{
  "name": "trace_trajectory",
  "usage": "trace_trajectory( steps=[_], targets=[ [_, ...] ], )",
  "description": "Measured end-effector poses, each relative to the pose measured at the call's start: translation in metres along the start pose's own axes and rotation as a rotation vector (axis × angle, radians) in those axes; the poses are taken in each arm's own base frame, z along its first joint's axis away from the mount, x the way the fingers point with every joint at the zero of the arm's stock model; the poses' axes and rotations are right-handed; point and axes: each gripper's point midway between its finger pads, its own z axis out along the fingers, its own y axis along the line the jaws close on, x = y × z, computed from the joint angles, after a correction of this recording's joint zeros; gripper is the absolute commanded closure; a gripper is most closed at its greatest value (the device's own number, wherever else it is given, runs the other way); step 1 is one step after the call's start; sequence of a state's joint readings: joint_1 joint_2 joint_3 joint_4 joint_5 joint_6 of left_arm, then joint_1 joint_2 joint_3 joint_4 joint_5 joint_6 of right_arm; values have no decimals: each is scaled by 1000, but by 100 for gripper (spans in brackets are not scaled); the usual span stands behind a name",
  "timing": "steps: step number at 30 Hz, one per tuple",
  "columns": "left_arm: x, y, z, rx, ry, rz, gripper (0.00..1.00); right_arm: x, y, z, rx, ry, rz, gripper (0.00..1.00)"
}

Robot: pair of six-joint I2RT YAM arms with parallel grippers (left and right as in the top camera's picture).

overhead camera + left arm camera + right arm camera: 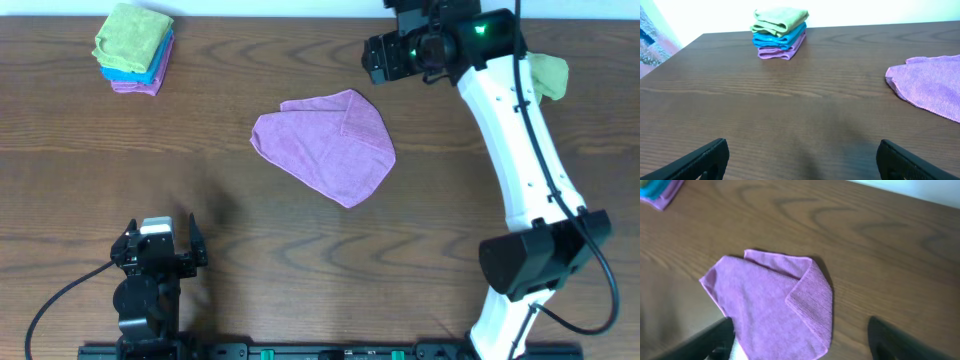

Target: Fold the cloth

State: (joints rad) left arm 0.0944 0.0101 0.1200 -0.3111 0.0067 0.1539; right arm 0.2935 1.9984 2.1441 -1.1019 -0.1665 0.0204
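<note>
The purple cloth (325, 145) lies flat on the table's middle, one corner folded over onto its top right. In the right wrist view the cloth (765, 295) shows that folded flap. My right gripper (378, 58) hangs above the table beyond the cloth's far right corner. Seen from the right wrist, this gripper (800, 340) is open, its fingers wide apart and holding nothing. My left gripper (160, 243) rests open near the front left edge, far from the cloth (935, 82); nothing lies between the left gripper's (800, 157) fingers.
A stack of folded cloths (135, 48), green on blue on purple, sits at the back left corner and also shows in the left wrist view as the stack (780, 32). A lime-green cloth (550, 75) lies behind the right arm at the back right.
</note>
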Motion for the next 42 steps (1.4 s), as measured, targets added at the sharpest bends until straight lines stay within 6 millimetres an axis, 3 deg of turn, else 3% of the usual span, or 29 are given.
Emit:
trace_trajectory(
  steps=[2,3,4,5,8,11,17,26,32,34,36,38,42],
  targets=[
    [0,0,0,0,0,0,5,8,9,16,-15,42,-22,83],
    [0,0,0,0,0,0,5,16,14,28,-25,78,-36,86],
    [0,0,0,0,0,0,5,24,19,44,-34,117,-48,74],
    [0,0,0,0,0,0,5,36,25,65,-44,169,-66,41],
    [0,0,0,0,0,0,5,73,33,122,-41,304,-86,36],
    [0,0,0,0,0,0,5,101,26,156,23,397,-110,36],
    [0,0,0,0,0,0,5,109,6,163,138,423,-134,39],
    [0,0,0,0,0,0,5,112,-6,166,202,437,-148,43],
    [0,0,0,0,0,0,5,137,-10,187,199,513,-146,43],
    [0,0,0,0,0,0,5,143,-11,191,196,531,-148,52],
    [0,0,0,0,0,0,5,144,-10,192,191,534,-154,81],
    [0,0,0,0,0,0,5,143,-9,192,189,532,-155,99],
    [0,0,0,0,0,0,5,143,-9,192,192,533,-151,99]
  ],
)
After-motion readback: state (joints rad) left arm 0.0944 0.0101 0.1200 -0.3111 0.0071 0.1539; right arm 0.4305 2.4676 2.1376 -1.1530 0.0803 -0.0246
